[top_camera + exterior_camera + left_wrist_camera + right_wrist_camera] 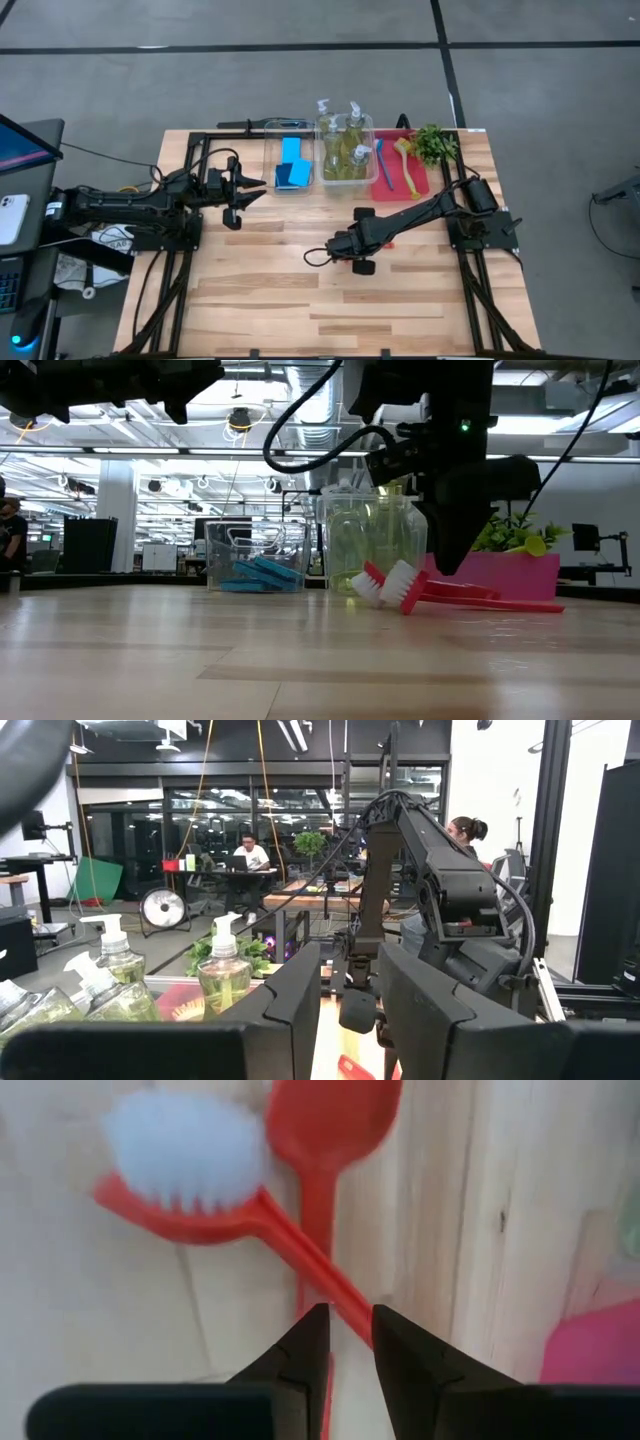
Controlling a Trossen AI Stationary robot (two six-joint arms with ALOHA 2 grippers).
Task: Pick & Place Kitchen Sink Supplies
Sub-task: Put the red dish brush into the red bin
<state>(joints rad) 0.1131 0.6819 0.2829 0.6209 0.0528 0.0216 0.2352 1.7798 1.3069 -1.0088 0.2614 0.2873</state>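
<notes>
Red brushes (300,1230), two of them crossed, lie on the table (300,290) near its middle; the right hand (350,1345) straddles their handles, fingers narrowly parted. Left hand (250,188) hovers open beside the sponge bin (290,160).

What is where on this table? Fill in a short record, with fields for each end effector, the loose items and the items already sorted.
left end effector: open, empty, raised near the sponge bin
right end effector: down at mid-table, over the crossed handles of the red brushes
loose on table: two red brushes
in sponge bin: blue sponges
in middle bin: pump bottles
on red tray: blue brush, yellow-green brush
beside tray: green plant
</notes>
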